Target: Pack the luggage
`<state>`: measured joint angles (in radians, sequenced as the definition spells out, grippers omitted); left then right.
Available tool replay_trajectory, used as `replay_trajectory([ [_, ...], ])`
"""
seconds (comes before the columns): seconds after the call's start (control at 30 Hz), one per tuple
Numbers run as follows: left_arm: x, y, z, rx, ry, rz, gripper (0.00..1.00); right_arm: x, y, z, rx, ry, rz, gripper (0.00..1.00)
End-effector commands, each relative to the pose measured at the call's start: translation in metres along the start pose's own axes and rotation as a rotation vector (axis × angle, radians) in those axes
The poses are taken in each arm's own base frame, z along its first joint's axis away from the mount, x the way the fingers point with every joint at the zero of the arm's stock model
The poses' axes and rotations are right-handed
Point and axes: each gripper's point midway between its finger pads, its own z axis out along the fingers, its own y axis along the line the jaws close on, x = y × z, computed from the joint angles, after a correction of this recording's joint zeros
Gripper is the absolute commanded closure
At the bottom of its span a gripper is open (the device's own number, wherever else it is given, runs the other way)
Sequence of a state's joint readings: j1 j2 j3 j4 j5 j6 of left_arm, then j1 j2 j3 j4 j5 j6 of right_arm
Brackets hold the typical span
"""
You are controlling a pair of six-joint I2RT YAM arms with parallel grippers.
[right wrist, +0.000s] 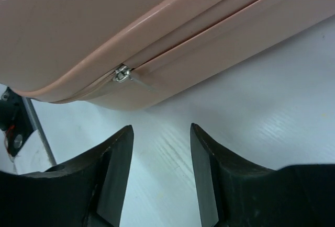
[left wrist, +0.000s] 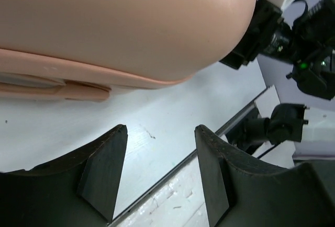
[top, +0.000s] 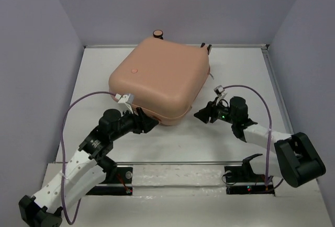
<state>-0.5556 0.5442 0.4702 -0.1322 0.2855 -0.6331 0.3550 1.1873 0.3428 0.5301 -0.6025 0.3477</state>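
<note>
1. Reaching for the zipper pull (right wrist: 124, 75) looks like my step in hand. I should move my right gripper (right wrist: 160, 133) forward and a little left until the small metal tab sits squarely between the fingers, and only then pinch.
2. My right jaws stand spread with nothing between them; the tab is beyond them, untouched.
3. My left gripper (left wrist: 159, 133) is likewise spread and empty, well above the table (left wrist: 157, 106). Bracing the shell with it should stop sliding.
4. The luggage (top: 157, 75) lies flat and shut on the table. Its near corner sits between my two grippers, apparently touching neither.
</note>
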Motion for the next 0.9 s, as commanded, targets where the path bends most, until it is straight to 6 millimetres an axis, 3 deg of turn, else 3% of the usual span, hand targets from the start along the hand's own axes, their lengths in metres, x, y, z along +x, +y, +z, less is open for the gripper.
replay_trajectory([
  [0.0,-0.006,-0.020,0.007,0.040,-0.005,0.041,0.34,-0.039,0.008,0.013,-0.077,-0.143,-0.173,0.45],
  [0.2,-0.003,-0.020,0.017,0.035,0.004,0.051,0.34,-0.044,0.002,0.026,-0.097,-0.155,-0.227,0.42],
  [0.63,-0.007,-0.015,0.039,0.008,0.003,0.050,0.34,-0.033,0.029,0.039,-0.336,-0.049,-0.218,0.44],
  [0.8,-0.016,-0.018,0.046,0.010,-0.026,0.056,0.34,-0.032,0.038,0.037,-0.399,-0.070,-0.180,0.68],
  [0.87,-0.020,-0.020,0.051,0.015,-0.035,0.056,0.34,-0.034,0.040,0.040,-0.394,-0.075,-0.173,0.84],
])
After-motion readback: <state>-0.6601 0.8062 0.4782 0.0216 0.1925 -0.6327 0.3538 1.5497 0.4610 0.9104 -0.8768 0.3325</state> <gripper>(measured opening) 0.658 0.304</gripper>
